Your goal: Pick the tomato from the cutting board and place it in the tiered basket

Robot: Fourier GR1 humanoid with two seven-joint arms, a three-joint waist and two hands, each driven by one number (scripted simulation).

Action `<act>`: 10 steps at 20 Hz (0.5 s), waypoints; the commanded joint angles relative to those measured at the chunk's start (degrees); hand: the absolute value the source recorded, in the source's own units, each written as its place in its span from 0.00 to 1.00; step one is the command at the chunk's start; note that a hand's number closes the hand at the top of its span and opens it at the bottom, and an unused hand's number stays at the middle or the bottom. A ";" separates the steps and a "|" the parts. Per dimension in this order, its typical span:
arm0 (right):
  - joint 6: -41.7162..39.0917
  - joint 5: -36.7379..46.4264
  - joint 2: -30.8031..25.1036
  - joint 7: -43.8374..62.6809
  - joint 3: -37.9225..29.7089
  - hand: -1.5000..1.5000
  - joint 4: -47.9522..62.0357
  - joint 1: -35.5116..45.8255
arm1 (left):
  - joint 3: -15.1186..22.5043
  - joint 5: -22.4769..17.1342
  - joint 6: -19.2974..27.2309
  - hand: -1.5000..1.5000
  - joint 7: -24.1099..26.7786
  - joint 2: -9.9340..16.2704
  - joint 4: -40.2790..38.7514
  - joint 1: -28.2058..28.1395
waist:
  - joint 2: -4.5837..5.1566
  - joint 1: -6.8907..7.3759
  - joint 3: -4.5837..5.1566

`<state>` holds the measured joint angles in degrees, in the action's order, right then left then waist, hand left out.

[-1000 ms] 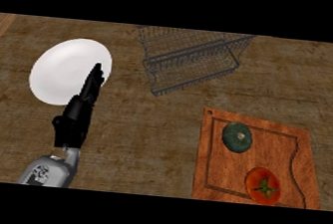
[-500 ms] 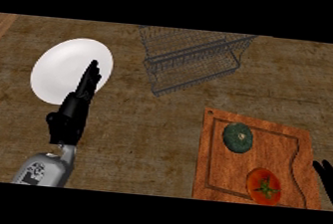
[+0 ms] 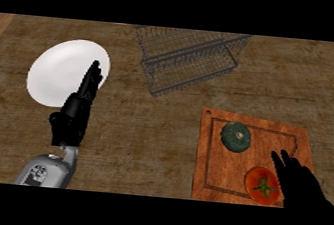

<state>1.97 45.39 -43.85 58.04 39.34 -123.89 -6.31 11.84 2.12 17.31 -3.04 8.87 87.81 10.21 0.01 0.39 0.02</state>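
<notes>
A red tomato (image 3: 261, 185) with a green stem lies at the near end of the wooden cutting board (image 3: 215, 179). A dark green round vegetable (image 3: 235, 136) sits farther back on the same board. My right hand (image 3: 300, 185) is open, its fingers straight, just right of the tomato and partly over the board's right side. The wire tiered basket (image 3: 189, 59) stands at the back centre of the counter. My left hand (image 3: 76, 110) is open with fingers up at the left, resting in front of a white plate.
A white plate (image 3: 63, 70) lies at the left of the wooden counter, partly behind my left hand. Lighter wood strips run along the counter's far left and far right edges.
My right hand has come in from the lower right edge and moved left and up over the board beside the tomato. The left hand has stayed put.
</notes>
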 commanded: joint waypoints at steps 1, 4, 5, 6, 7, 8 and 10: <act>-3.04 5.41 7.13 1.94 2.10 0.00 2.12 0.94 | -2.06 0.24 -0.89 0.50 0.66 0.14 0.77 -1.25 | -0.06 -0.38 -0.01; -4.85 1.27 6.53 -4.33 -4.53 0.00 5.41 1.73 | -1.29 1.99 -1.11 0.50 -0.79 -1.01 1.65 -1.14 | -0.03 -0.42 -0.02; -0.18 6.27 7.37 -5.41 -1.04 0.00 6.65 -2.45 | -2.90 0.32 -2.04 0.50 1.77 -1.03 0.21 -1.60 | -0.05 -0.58 -0.02; -5.72 6.02 9.74 -1.19 -0.42 0.00 3.23 -0.17 | -2.35 2.23 -0.61 0.50 1.01 -2.62 -2.58 1.19 | -0.03 -0.60 -0.01; -2.97 3.42 8.97 -7.12 -3.87 0.00 9.68 0.43 | -4.08 0.73 -2.74 0.50 -0.63 -0.73 -1.18 1.99 | 0.00 -0.49 -0.03; -4.60 5.62 9.55 -2.11 -2.23 0.00 2.56 -0.97 | 1.02 4.46 1.52 0.50 3.69 -5.18 -0.65 -3.43 | -0.07 -0.56 -0.01; -1.67 3.33 11.23 -10.05 -5.80 0.00 12.50 1.26 | -2.33 2.20 -1.51 0.50 5.64 -2.85 -1.93 -3.69 | 0.01 -0.31 -0.03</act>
<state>-0.39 49.32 -35.56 52.31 36.06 -117.27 -6.72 9.91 3.99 16.26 -0.97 6.65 86.90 8.92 -0.02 -0.07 0.01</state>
